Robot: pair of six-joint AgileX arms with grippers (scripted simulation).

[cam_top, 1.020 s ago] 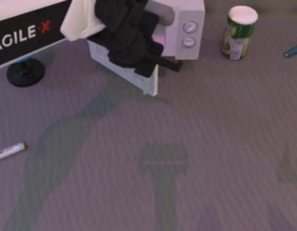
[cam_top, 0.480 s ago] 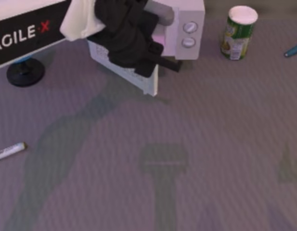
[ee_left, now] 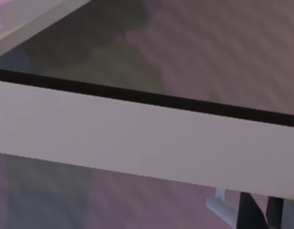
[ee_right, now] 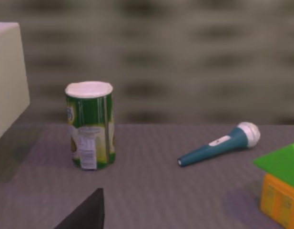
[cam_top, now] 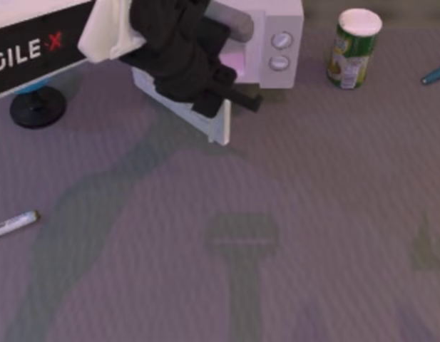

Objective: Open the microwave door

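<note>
Top view: the left gripper (cam_top: 230,89) is hovering right at the free edge of the microwave door (cam_top: 184,110), which is standing swung out from the microwave (cam_top: 277,35) at the bench's (cam_top: 312,214) far edge. I cannot tell how its fingers are set. The green can (cam_top: 354,48) is sitting just beside the microwave's knob side. The right arm isn't showing from above.

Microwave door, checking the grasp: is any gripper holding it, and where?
Left gripper sits at the microwave door's free edge; a firm hold cannot be told. Right arm is out of view.
</note>
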